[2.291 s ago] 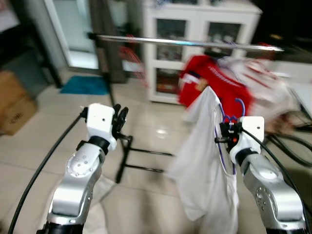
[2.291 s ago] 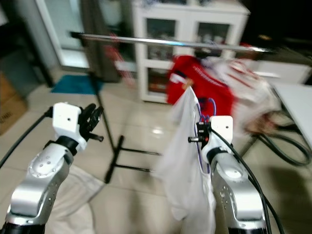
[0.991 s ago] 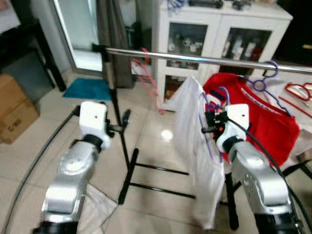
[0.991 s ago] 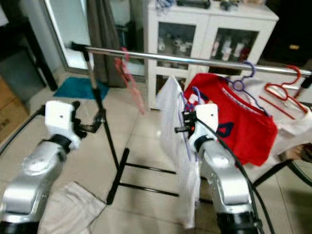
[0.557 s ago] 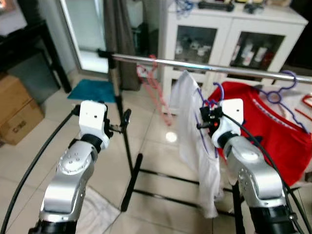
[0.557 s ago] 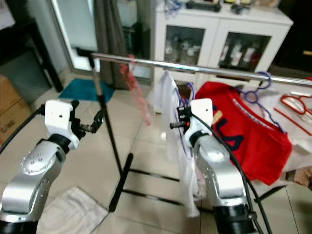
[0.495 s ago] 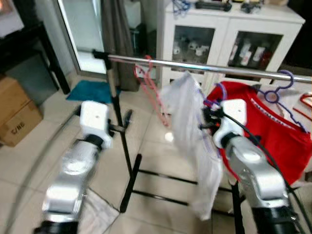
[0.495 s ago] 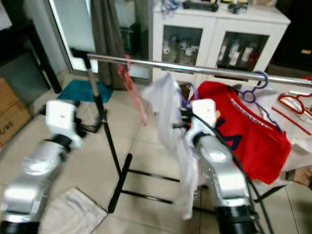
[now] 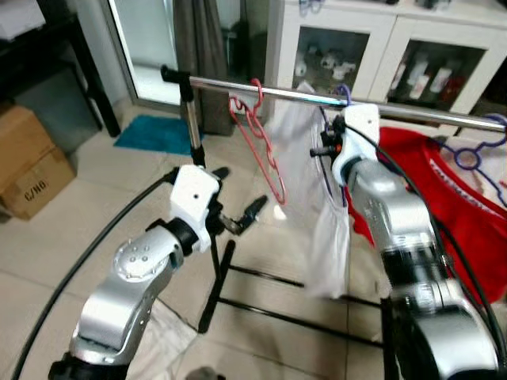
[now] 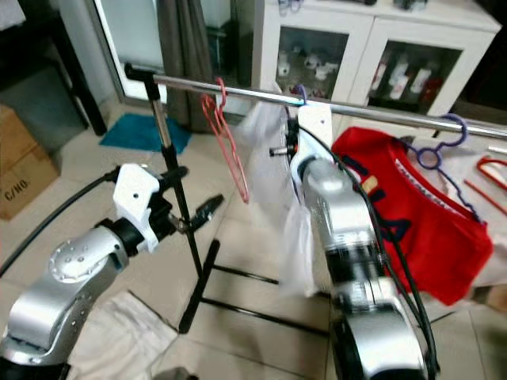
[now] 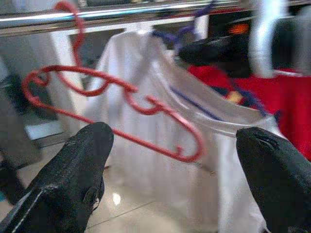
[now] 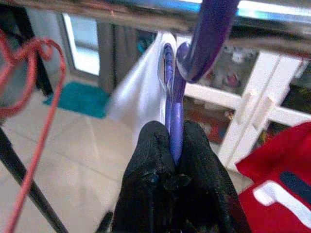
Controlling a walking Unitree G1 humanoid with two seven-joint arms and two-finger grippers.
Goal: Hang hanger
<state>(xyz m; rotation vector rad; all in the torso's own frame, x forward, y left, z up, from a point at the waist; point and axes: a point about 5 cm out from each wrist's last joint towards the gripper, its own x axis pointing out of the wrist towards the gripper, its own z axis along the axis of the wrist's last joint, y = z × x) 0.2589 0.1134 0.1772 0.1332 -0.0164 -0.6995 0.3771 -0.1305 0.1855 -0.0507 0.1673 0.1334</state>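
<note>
A purple hanger carries a white shirt, and its hook curls over the chrome rail. My right gripper is raised to the rail and shut on the hanger's neck, just below the hook. Lower and to the left, my left gripper stands open near the rack's upright pole, with nothing between its fingers. An empty red hanger hangs on the rail between the pole and the white shirt.
A red shirt on another purple hanger hangs further right on the rail. A white glass-door cabinet stands behind. A cardboard box is at the left, and white cloth lies on the tiled floor by the rack's foot.
My right gripper has lifted the purple hanger with the white shirt up to the rail, and its hook now sits over it. The left gripper has swung out toward the pole. The camera moved closer.
</note>
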